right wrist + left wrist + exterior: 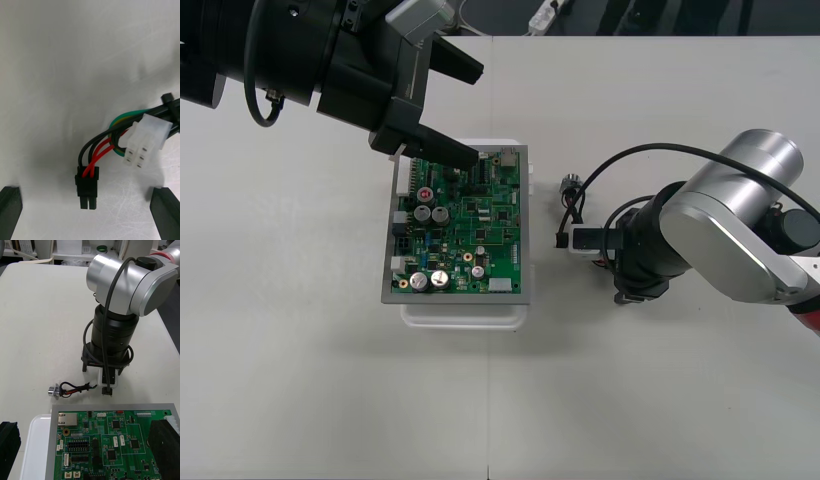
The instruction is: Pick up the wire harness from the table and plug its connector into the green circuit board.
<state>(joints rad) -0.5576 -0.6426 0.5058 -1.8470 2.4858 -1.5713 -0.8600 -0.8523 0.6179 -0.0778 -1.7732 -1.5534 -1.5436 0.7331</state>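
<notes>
Operator: Status of right gripper (87, 195) and harness (73, 390)?

Technician: Right fingers (165, 210) are spread wide and hold nothing. The harness lies flat on the worktop (660, 400). Its black plug (87, 185) sits in line with the gap between the two fingers, roughly centred, with the wires trailing away from the fingertips. The metal socket (53, 390) lies at the far end of the wires, well outside the fingers.

Operator: Recommended procedure for the pickup?

Technician: The step in hand appears to be the descent onto the plug. Keep the plug centred in the gap. Lower until the fingertips flank its body, not the wires. A white block (146, 140) lies just beside the plug, toward one finger. Closing could catch it, so approach square. Grip the plug's flat sides so it stays aligned for the board (462, 235).

Operator: Left gripper (458, 110)?

Technician: Fingers spread, empty, hovering with the board's far corner beneath them.
</notes>
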